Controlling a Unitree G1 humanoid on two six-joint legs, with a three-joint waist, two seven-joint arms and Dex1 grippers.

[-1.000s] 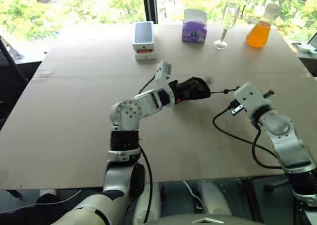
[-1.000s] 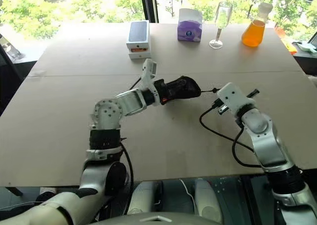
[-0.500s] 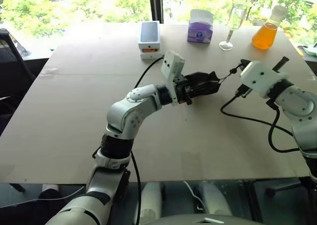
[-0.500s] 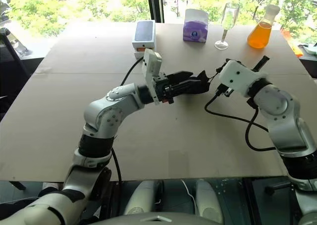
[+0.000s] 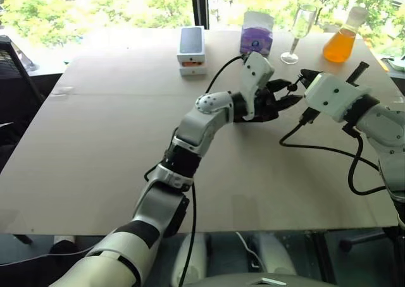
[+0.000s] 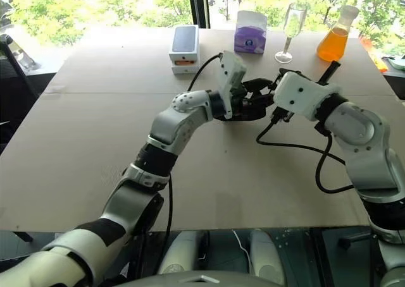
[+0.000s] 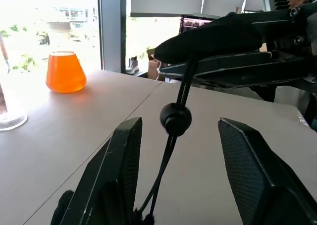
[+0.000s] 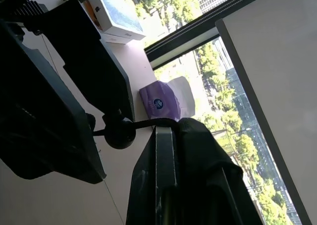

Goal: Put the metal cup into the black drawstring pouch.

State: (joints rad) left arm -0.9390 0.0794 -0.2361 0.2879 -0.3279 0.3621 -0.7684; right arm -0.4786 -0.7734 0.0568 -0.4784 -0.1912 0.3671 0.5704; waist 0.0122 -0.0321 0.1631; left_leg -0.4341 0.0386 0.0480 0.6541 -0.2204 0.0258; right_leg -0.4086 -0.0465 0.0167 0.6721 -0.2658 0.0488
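Glossy silver-white arm shells, rounded at the joints, split by black ribbed bands. Speckled with small dark screw holes on the left arm (image 5: 204, 113) near its elbow joint. Boxy white camera housing on each wrist. Thin black cable looping from the left wrist back along the forearm; another, longer, hanging in a slack curve under the right arm (image 5: 380, 126). Matte black fingers (image 7: 116, 175) on the left gripper (image 7: 181, 173), broad and flat, inner pads finely cross-hatched, edges bevelled.
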